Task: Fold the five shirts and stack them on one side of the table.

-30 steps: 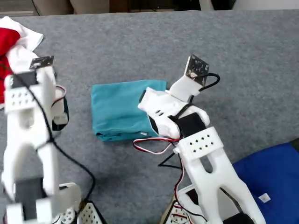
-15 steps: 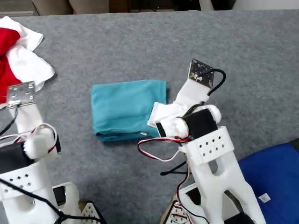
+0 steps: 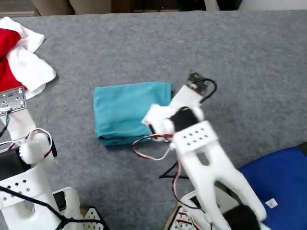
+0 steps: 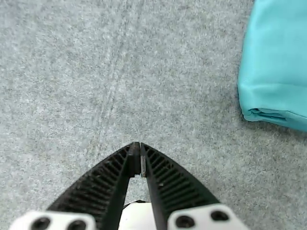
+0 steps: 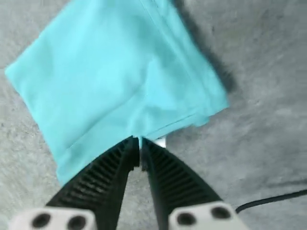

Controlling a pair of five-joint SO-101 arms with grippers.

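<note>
With the far edge of the table (image 3: 240,48) as twelve o'clock, the teal shirt (image 3: 127,110) lies close to the middle, already folded into a neat rectangle. The right gripper (image 5: 139,142) is at its four o'clock corner, just beside a small white label (image 5: 160,142). Its jaws are closed, and the tips meet at the hem. I cannot tell if any cloth is caught between them. The left gripper (image 4: 139,149) is also closed and holds nothing. It hangs above bare table towards eight o'clock, near the shirt's folded edge but not touching it.

A heap of red and white clothes (image 3: 21,57) waits at ten o'clock, and a blue shirt (image 3: 280,179) lies at four o'clock.

I think the step now is to bring this folded shirt to one side to begin the stack. To do it well, the right gripper should open first and then take all layers of the hem together. If it takes only the top layer, the fold will probably open during the lift. A low carry or a slide over the table seems safer than a high lift. The left gripper could take the opposite edge, so that the rectangle keeps its shape.
</note>
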